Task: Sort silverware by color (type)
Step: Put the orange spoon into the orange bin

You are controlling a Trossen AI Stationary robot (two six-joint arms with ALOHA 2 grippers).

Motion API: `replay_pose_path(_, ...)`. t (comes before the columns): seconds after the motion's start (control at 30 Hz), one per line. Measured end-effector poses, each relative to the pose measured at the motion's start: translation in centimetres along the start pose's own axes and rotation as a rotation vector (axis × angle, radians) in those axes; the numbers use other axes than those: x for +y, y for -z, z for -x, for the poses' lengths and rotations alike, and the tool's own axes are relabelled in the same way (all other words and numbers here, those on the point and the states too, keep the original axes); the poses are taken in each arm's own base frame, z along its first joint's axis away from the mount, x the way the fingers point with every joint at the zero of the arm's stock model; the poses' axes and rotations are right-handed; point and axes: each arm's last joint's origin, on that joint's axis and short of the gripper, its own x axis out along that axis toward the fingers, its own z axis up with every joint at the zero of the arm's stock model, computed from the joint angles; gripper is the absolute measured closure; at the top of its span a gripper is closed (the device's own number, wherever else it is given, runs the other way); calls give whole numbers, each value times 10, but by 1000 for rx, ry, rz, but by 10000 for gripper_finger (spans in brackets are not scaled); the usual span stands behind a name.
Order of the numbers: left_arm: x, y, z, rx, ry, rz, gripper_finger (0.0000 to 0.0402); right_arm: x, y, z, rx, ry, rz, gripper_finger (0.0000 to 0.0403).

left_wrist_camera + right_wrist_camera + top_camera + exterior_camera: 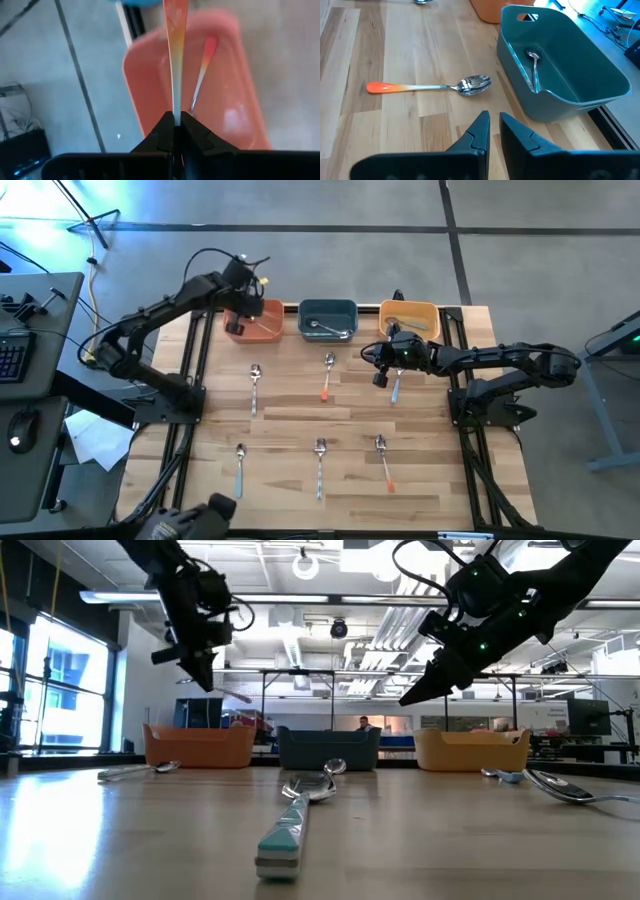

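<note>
Main risk: the left gripper [174,131] is clamped partway along an orange-handled utensil [175,55], held over the orange bowl [268,330] at 11 o'clock on the table [290,420]. Either free end could swing, so an off-centre release may clip the rim and bounce out. One orange-handled piece [202,70] already lies in that bowl.

Second risk: the right gripper [492,130] hovers near table centre-right, fingers nearly together and holding nothing. It sits close to the teal bowl [570,65], and a careless descent could nudge the bowl.

Left arm reaches long toward 11; right arm extends in from 3 o'clock.

Orange-handled spoon [427,86] lies loose just ahead of the right gripper, with more utensils scattered from 5 to 7.
</note>
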Motion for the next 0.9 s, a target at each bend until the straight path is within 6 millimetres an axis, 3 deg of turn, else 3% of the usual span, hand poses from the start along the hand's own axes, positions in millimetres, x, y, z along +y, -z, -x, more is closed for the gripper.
replay_pose_path(0.13, 1, 13, -16, 50, 80, -11, 401, 0, 0, 0, 0, 0, 2, 377)
replay_pose_path(0.4, 4, 18, -63, 75, 181, -43, 401, 0, 0, 0, -2, 1, 1, 377)
replay_pose_path(0.9, -2, 23, -108, 123, 289, 8, 393, 0, 0, 0, -3, 0, 0, 377)
